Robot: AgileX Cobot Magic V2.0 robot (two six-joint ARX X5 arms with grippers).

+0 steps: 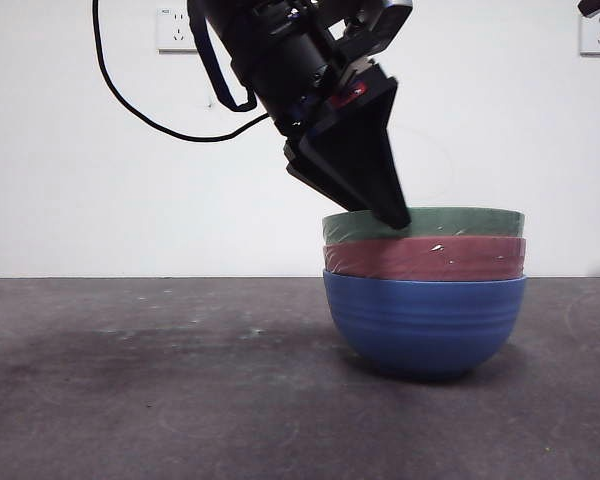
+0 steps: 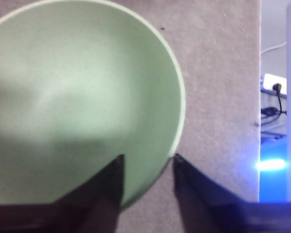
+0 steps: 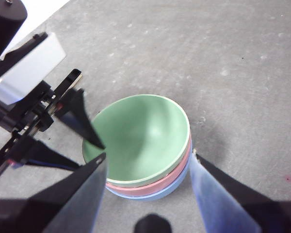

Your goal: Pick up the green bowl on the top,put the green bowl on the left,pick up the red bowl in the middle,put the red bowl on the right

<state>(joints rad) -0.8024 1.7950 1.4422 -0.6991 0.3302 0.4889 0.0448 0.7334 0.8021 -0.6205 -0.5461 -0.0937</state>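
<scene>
Three bowls stand nested on the table. The green bowl is on top, the red bowl sits under it, and a blue bowl is at the bottom. My left gripper slants down from the upper left to the green bowl's left rim. In the left wrist view it is open, one jaw inside the green bowl and one outside, the rim between them. My right gripper hangs open high to the right of the bowls; the red bowl shows only as a rim there.
The dark grey table stretches to the left of the stack. A black cable hangs before the white wall, which carries a socket. The waiting arm shows as a black tip at the top right corner.
</scene>
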